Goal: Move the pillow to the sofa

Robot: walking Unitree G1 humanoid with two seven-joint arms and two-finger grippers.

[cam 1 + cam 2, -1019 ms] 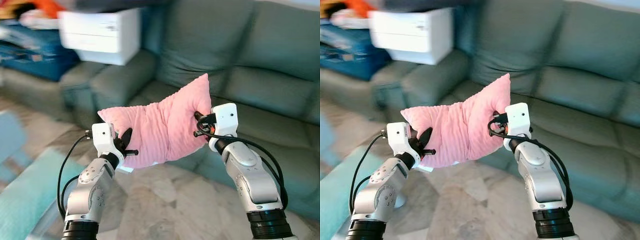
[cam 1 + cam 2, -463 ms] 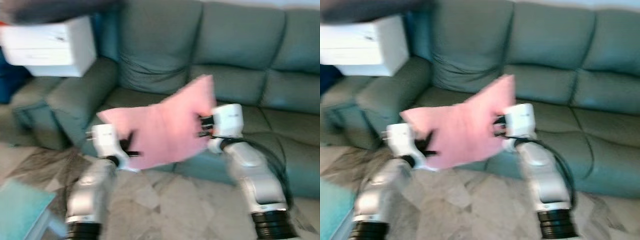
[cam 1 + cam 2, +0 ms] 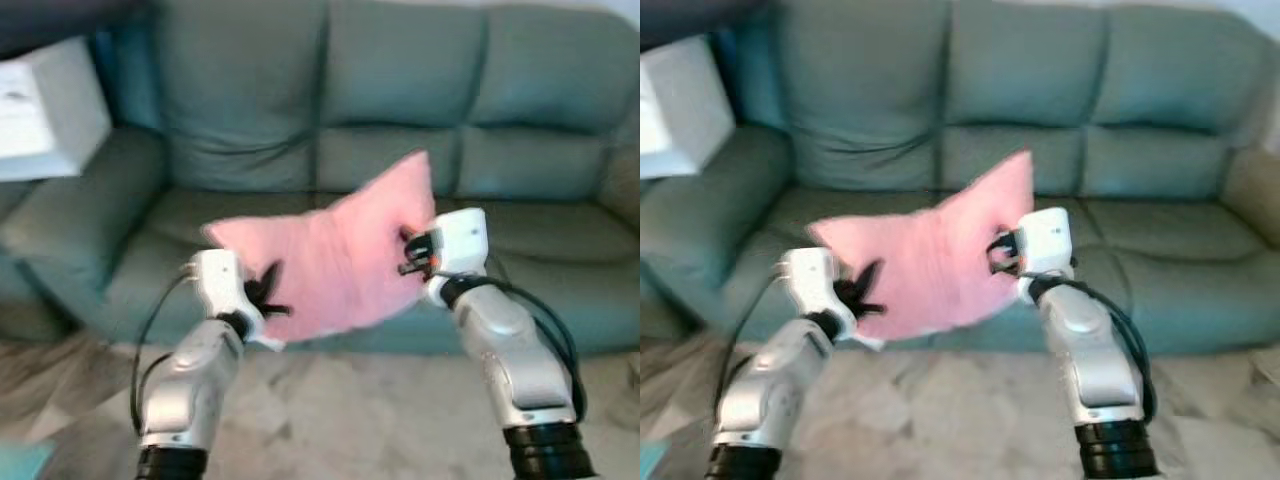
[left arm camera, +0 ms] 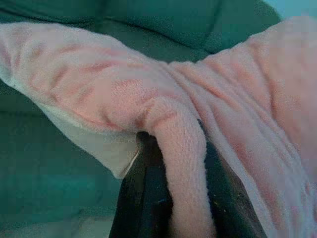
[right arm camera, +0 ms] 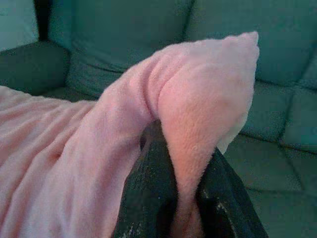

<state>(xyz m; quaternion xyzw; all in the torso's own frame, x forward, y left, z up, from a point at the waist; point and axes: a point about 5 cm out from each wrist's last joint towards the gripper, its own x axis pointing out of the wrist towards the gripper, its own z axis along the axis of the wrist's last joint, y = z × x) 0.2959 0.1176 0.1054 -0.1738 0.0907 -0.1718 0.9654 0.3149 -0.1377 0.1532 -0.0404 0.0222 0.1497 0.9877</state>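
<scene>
- While both arms are raised in front of the chest, we see one pink pillow (image 3: 330, 260) held in the air between them, above the front edge of the sofa (image 3: 400, 90) seat and not resting on it.
- Left gripper (image 3: 262, 293): clamped on the pillow's lower left edge. In the left wrist view a ridge of pink fabric (image 4: 183, 163) sits pinched between the two black fingers (image 4: 143, 198).
- Right gripper (image 3: 412, 252): clamped on the pillow's right side, just below its raised upper corner. In the right wrist view a fold of the pillow (image 5: 198, 124) is squeezed between that gripper's fingers (image 5: 148, 193).
- Pose: forearms rise from below and angle slightly inward, the right wrist higher than the left, so the pillow hangs tilted, right corner up, left end lower.
- Black cables loop along each forearm.
- Count: one pillow, two grippers, one green sofa with three back cushions visible.
- Sofa armrest (image 3: 70, 210) on the robot's left; one white boxy object (image 3: 45, 110) beyond it, blurred, so we cannot tell what it is.
- Pale mottled floor (image 3: 350, 420) below the arms.
</scene>
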